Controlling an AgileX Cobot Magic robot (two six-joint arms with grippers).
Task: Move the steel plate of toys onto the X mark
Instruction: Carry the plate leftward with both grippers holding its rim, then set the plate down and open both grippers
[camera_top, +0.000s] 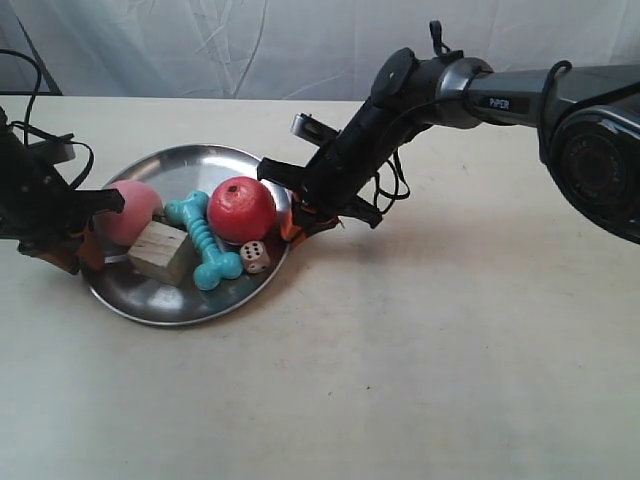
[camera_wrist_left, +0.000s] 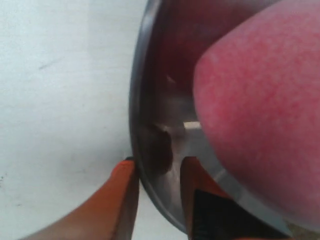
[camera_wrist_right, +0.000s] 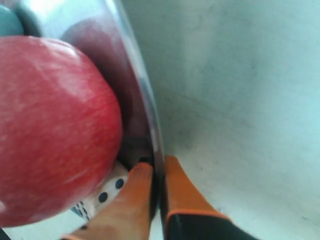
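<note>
Steel is pinched at one edge only: the steel plate (camera_top: 165, 312) is straddled by the open left tool (camera_wrist_left: 156, 167) on the side by the pink peach-like ball (camera_top: 135, 210), and gripped by the right tool (camera_wrist_right: 156, 165) on the side by the red apple-like ball (camera_top: 241, 208). In each wrist view one orange finger is seen inside the raised rim and one outside it, but only the right tool's are pressed onto the metal.

The step in hand is judged to be the re-gripping of the plate's rim. For a later carry to be done well, both tools should be raised together and by the same amount, so that the plate is held level. The two balls are round and would likely roll if the plate were tipped. The spacing between the tools should be held constant, since the thin rim could slip out or be bent if it is pulled or squeezed. Slow, even travel is advised.

The plate is round, shallow and shiny grey, and it lies on the pale worktop (camera_top: 420, 380) toward the exterior view's left. Whether it is lifted clear cannot be told. A pale wooden cube (camera_top: 160, 252), a turquoise bone-shaped piece (camera_top: 203, 240) and a small white die (camera_top: 256, 256) are also carried in it. The X mark cannot be made out in any view.
</note>
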